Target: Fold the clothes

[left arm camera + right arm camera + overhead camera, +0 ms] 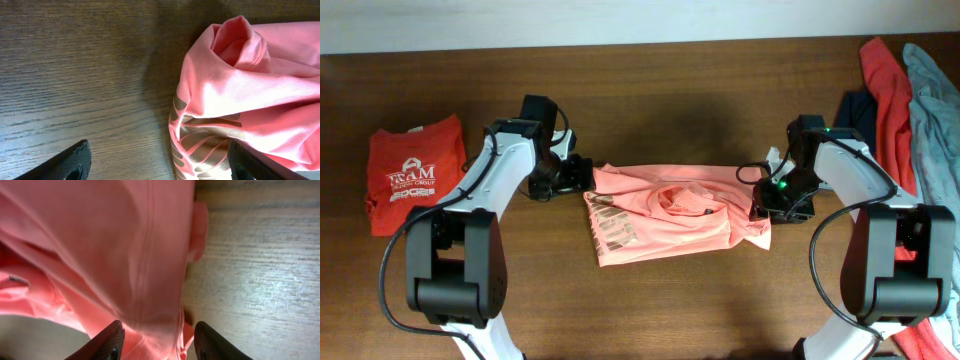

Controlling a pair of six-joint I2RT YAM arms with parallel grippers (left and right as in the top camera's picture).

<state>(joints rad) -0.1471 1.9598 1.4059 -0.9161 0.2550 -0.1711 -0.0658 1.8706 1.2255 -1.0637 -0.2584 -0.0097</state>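
A salmon-pink shirt [670,210] lies crumpled in the middle of the wooden table, with a metallic gold striped print near its left end. My left gripper [578,178] is at the shirt's upper left edge. In the left wrist view its jaws [157,160] are wide open, with the printed hem of the shirt [250,90] lying between them and one finger over the fabric. My right gripper [767,205] is at the shirt's right end. In the right wrist view its jaws [157,340] stand apart with pink fabric [100,245] between them.
A folded red shirt with white lettering [415,175] lies at the far left. A pile at the far right holds a coral-red garment [885,90], a grey-blue one [930,110] and a navy one [855,108]. A pale wall edge runs along the table's back.
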